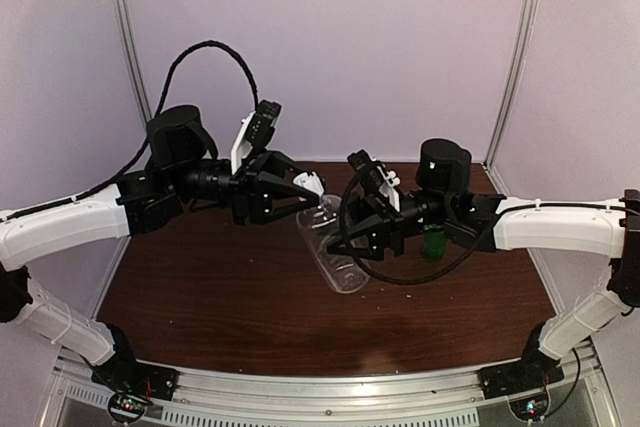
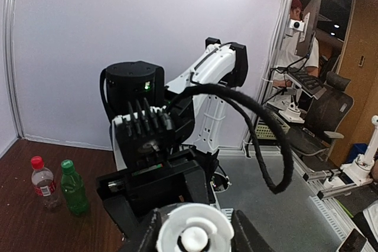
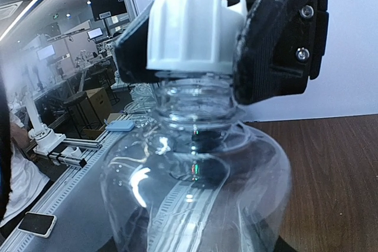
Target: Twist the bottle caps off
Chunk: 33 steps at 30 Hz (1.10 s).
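Note:
The clear unlabelled bottle [image 1: 338,259] is held off the table, tilted, neck toward the left. My right gripper [image 1: 347,234] is shut on its body; in the right wrist view the bottle [image 3: 195,187] fills the frame and hides my own fingers. My left gripper [image 1: 312,190] is shut on the white cap [image 2: 195,229], which sits on the bottle's neck [image 3: 192,95]. The cap [image 3: 186,25] shows between the left fingers [image 3: 277,33]. The dark green bottle [image 2: 74,188] with a green cap [image 2: 67,165] and the red-labelled bottle [image 2: 44,186] with a red cap [image 2: 37,162] stand upright.
The green bottle [image 1: 432,244] stands on the brown table [image 1: 220,307] just behind my right arm. The red-labelled bottle is hidden in the top view. White walls close the back and sides. A black cable [image 2: 277,146] loops off the right arm.

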### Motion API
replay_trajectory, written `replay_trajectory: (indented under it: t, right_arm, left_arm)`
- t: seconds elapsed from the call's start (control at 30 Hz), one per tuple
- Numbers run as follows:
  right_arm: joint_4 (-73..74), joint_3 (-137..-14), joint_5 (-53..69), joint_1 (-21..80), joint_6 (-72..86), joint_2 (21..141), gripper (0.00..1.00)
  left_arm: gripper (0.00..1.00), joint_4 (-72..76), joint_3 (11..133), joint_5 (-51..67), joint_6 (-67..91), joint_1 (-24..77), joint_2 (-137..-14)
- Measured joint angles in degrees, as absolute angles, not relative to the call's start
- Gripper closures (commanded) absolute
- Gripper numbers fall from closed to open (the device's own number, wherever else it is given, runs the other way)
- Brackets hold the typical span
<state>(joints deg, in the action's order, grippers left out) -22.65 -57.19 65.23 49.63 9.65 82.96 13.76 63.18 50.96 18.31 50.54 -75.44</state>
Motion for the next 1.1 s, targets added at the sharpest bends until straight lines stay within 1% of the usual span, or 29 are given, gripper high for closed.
replay_trajectory:
  t: [0.2,0.33,0.43,0.63,0.87,0.97,1.1]
  right_arm:
    - [-22.7,-57.2,65.6,49.6,9.5,83.0,0.55]
    - [-22.2,-57.2,65.1,49.6,9.2,83.0,0.56]
    - [-20.8,-57.8,63.8,49.6,8.0,83.0,0.56]
    - [-15.7,-59.2,57.8,49.3,5.1,82.9,0.57]
    - [-11.7,-59.2,53.6,49.1,3.1,82.9,0.56]
    - [-11.1,-59.2,52.4,49.0,2.9,82.9,0.56]
    - [-10.9,-59.2,51.4,48.5,2.9,82.8,0.56]
  left_arm:
    - [0.73,14.1,63.2,51.0,18.7,50.3,-75.5]
    - [0.73,14.1,63.2,50.4,19.2,50.3,-75.5]
    - [0.73,13.6,63.2,47.7,19.7,50.3,-75.2]
    - [0.73,11.7,63.2,36.2,20.6,50.2,-72.8]
    - [0.73,8.4,63.0,18.9,20.9,50.2,-68.7]
    - [0.72,7.5,61.5,11.7,20.9,50.0,-67.1]
    - [0.72,6.7,56.0,2.3,20.9,48.7,-66.2]
